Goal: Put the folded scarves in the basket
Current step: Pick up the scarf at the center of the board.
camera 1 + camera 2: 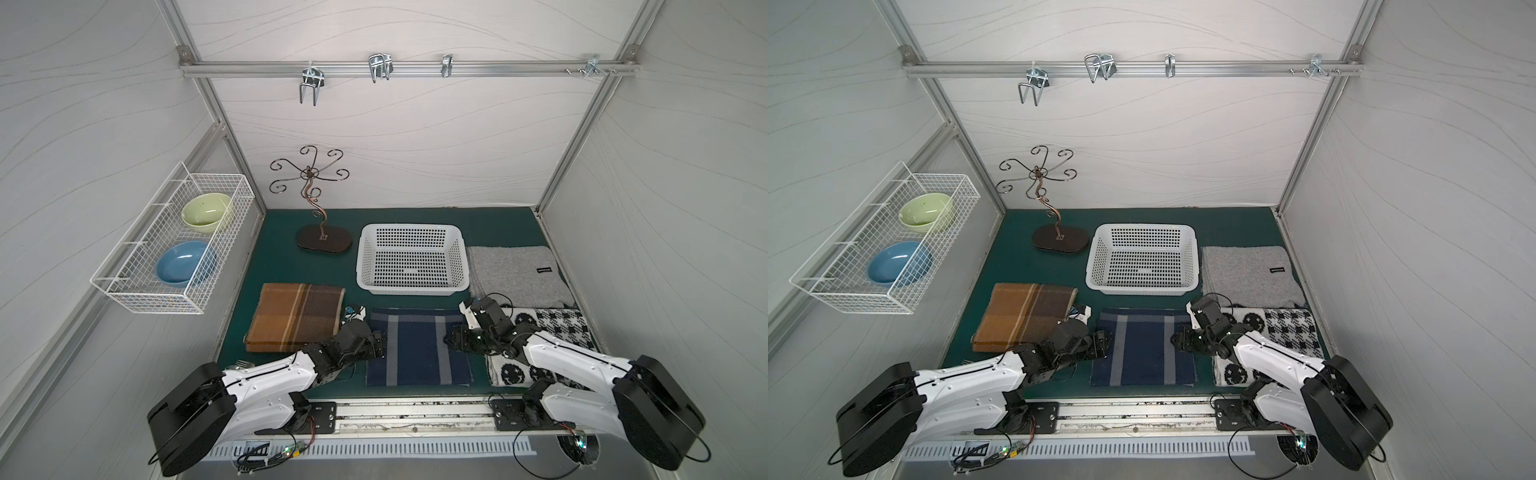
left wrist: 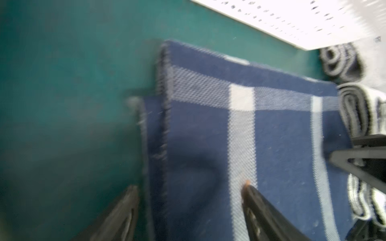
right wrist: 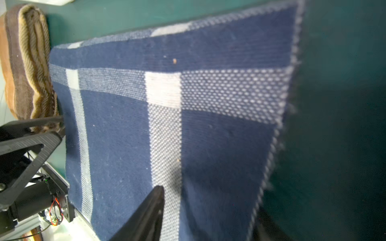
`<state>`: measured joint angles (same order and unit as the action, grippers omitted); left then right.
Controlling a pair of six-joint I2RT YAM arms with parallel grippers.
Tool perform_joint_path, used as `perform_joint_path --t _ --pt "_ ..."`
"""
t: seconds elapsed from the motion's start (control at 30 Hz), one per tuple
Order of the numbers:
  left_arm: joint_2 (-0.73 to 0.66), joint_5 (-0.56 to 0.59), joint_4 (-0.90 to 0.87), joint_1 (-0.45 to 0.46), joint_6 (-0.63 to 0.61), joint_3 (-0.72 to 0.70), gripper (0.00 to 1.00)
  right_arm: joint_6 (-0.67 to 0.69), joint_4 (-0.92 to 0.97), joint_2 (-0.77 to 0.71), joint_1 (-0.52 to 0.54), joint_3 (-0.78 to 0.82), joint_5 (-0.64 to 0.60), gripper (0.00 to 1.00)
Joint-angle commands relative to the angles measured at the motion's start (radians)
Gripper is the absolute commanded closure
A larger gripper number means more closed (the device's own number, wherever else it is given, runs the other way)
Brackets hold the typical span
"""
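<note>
Left pincer (image 2: 190, 185) and right pincer (image 3: 208, 198) both stand spread and unclenched, straddling opposite edges of the blue scarf (image 1: 417, 347) lying near the basket (image 1: 409, 291).

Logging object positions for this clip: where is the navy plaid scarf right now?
In both top views the navy plaid scarf lies front centre on the green mat, just in front of the white basket, between the brown scarf and the black-and-white scarf.
</note>
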<state>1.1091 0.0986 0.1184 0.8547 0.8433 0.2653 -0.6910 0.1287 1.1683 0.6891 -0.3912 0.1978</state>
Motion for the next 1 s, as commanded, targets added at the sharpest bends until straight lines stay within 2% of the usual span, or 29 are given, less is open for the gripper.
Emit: perform_joint_path --t 0.0,0.13,0.17,0.27,0.37,0.43,0.5,0.67,0.97 --pt "0.085 -0.050 0.099 0.024 0.052 -0.034 0.21 -0.037 -0.029 0.070 0.037 0.042 0.026 0.48" --pt "0.180 -0.066 0.168 0.046 0.070 -0.028 0.27 -0.044 -0.061 0.106 0.064 0.030 0.027 0.58" --pt "0.190 -0.069 0.182 0.049 0.075 -0.031 0.31 -0.044 -0.062 0.112 0.068 0.028 0.023 0.61" --pt "0.208 -0.082 0.216 0.053 0.080 -0.031 0.47 -0.045 -0.065 0.109 0.076 0.030 0.015 0.74" --pt "0.207 -0.090 0.202 0.052 0.069 -0.015 0.69 -0.046 -0.070 0.084 0.077 0.044 -0.003 0.85" --pt "0.199 -0.098 0.198 0.054 0.066 -0.008 0.88 -0.041 -0.067 0.061 0.078 0.050 -0.004 0.94" --pt "0.184 -0.107 0.184 0.053 0.061 -0.002 1.00 -0.039 -0.061 0.039 0.078 0.054 0.000 1.00" --pt "0.104 -0.112 0.124 0.064 0.059 0.024 1.00 -0.024 -0.007 -0.045 0.095 0.032 0.005 1.00" --pt "-0.163 -0.060 -0.187 0.107 0.015 0.183 1.00 -0.001 0.255 -0.236 0.169 -0.130 -0.056 1.00"
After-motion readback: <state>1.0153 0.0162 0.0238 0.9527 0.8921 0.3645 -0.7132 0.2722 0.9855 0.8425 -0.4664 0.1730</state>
